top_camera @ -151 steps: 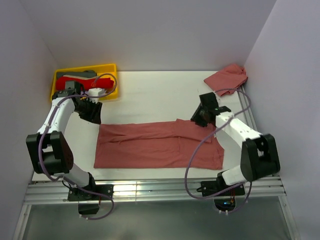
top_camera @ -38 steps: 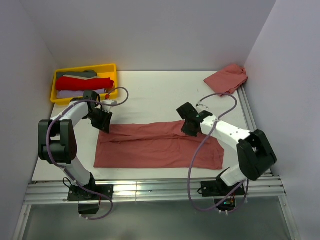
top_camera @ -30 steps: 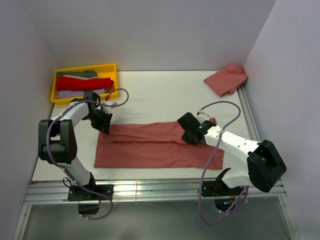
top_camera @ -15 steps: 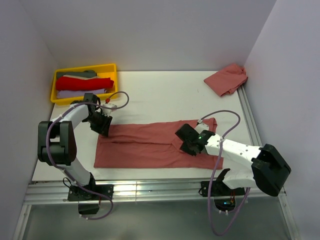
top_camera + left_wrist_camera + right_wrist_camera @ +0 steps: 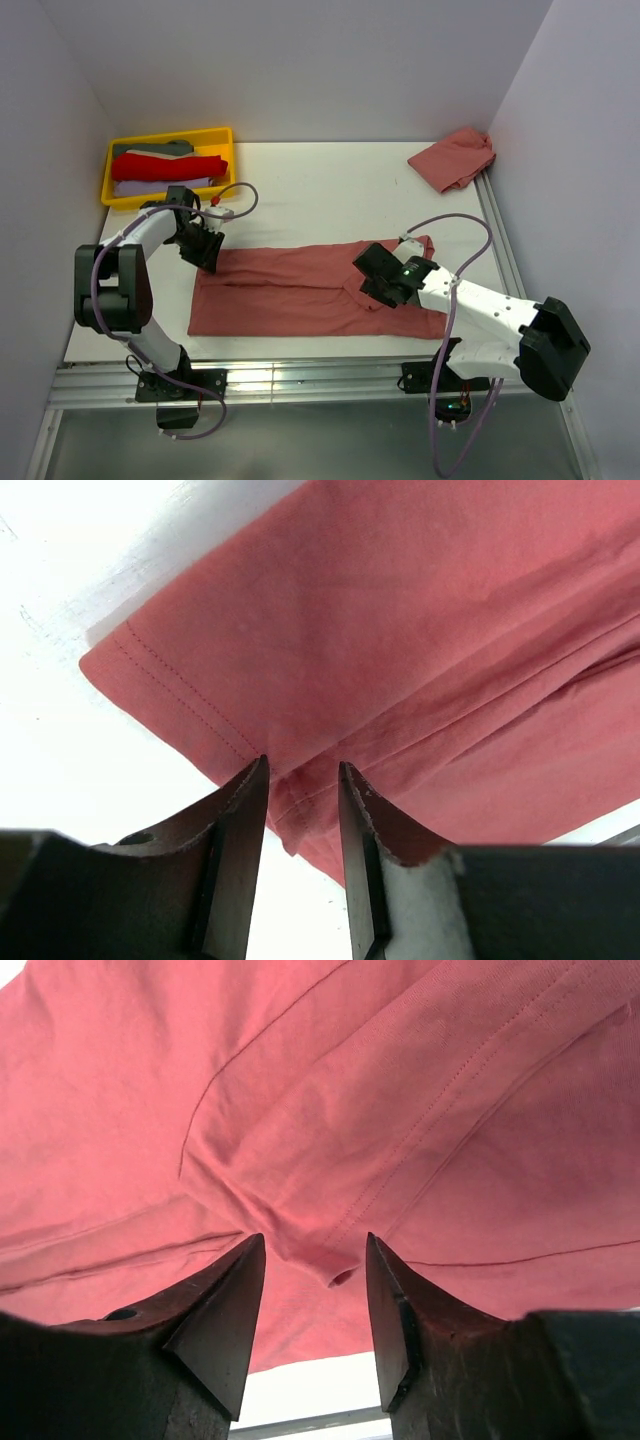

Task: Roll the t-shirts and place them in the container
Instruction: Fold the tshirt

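Nearest the arm bases, a flat salmon-red short-sleeved t-shirt of thin cloth (image 5: 290,290) lies folded into a long band across the white tabletop (image 5: 320,190). We see the right end effector (image 5: 368,287) low over the band's right half, its jaws partly open, astride a small raised pucker of cloth and gripping nothing. The left end effector (image 5: 208,256) sits at the band's far left corner. Its jaws stand slightly apart with the doubled hem between the tips, not pinched. Farther back, a yellow plastic tray (image 5: 170,133) at the left holds folded garments (image 5: 165,167) in red, grey and lilac, and a crumpled salmon-red t-shirt (image 5: 455,157) lies in the far right corner.
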### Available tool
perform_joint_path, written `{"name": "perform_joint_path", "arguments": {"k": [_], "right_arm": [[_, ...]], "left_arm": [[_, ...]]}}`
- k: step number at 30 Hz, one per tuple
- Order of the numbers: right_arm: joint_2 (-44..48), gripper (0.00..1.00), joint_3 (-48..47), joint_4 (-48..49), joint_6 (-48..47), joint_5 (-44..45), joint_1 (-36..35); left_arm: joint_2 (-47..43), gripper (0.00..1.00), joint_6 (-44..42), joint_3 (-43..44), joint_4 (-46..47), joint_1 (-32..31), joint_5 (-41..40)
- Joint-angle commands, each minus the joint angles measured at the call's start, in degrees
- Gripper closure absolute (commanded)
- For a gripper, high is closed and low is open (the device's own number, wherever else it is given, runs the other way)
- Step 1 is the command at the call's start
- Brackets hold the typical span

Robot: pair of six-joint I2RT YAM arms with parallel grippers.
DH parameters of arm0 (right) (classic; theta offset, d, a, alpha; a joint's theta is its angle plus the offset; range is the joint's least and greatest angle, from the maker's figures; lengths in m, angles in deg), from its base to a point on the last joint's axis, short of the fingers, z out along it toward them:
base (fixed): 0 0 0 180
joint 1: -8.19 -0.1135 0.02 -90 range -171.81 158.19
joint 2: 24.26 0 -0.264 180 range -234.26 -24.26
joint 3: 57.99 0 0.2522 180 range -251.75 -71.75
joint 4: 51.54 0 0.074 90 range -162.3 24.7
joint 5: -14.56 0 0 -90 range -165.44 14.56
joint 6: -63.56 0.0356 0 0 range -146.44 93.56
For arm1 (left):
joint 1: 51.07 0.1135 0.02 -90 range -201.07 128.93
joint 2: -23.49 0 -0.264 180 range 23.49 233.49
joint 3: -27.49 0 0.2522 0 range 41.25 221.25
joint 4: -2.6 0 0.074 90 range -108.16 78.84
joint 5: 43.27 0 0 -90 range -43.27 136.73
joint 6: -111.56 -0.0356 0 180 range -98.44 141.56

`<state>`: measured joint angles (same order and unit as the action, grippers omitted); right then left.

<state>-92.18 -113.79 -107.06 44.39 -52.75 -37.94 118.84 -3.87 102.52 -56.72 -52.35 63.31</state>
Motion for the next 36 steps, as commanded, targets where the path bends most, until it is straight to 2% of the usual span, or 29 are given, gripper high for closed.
{"name": "perform_joint_path", "arguments": {"k": [1,6,17,18,19,22,25,29,33,34,36], "right_arm": [[0.1,0.49,0.1,0.4,-1.3,1.6,0.3],[-2.3,0.53,0.4,4.6,-4.5,-1.2,-0.5],[-7.9,0.55,-0.6,3.9,-5.7,-2.0,-3.4],[-7.9,0.57,-0.5,4.2,-5.7,-2.2,-3.5],[-7.9,0.63,-0.3,4.3,-5.5,-2.3,-3.6],[-7.8,0.71,-0.6,4.0,-5.5,-2.4,-4.0],[-7.9,0.85,-1.5,3.3,-5.6,-2.6,-4.1],[-7.8,0.9,-2.7,2.7,-6.3,-3.3,-4.2],[-7.8,0.89,-3.8,1.3,-7.2,-3.2,-4.3],[-8.0,0.8,-4.3,0.6,-7.2,-2.8,-4.3],[-7.9,0.75,-4.5,-0.4,-7.5,-2.4,-4.4]], "left_arm": [[-2.8,0.6,-1.5,0.0,-1.4,0.0,0.3],[-3.3,0.6,-1.7,-0.1,-1.8,0.0,0.6],[-3.6,0.6,-1.6,0.1,-2.1,0.0,0.5],[-3.6,0.6,-1.6,0.1,-2.1,0.0,0.3],[-3.6,0.6,-1.6,0.1,-2.1,0.0,0.3],[-3.5,0.6,-1.5,0.1,-2.0,0.0,0.3],[-3.5,0.6,-1.5,0.1,-1.9,0.0,0.2],[-3.5,0.6,-1.6,0.2,-1.9,0.0,0.1],[-3.2,0.6,-1.7,0.1,-2.0,0.0,0.2],[-3.3,0.61,-1.8,0.2,-2.1,0.0,0.3],[-3.3,0.6,-1.8,0.0,-2.1,0.0,0.3]]}}
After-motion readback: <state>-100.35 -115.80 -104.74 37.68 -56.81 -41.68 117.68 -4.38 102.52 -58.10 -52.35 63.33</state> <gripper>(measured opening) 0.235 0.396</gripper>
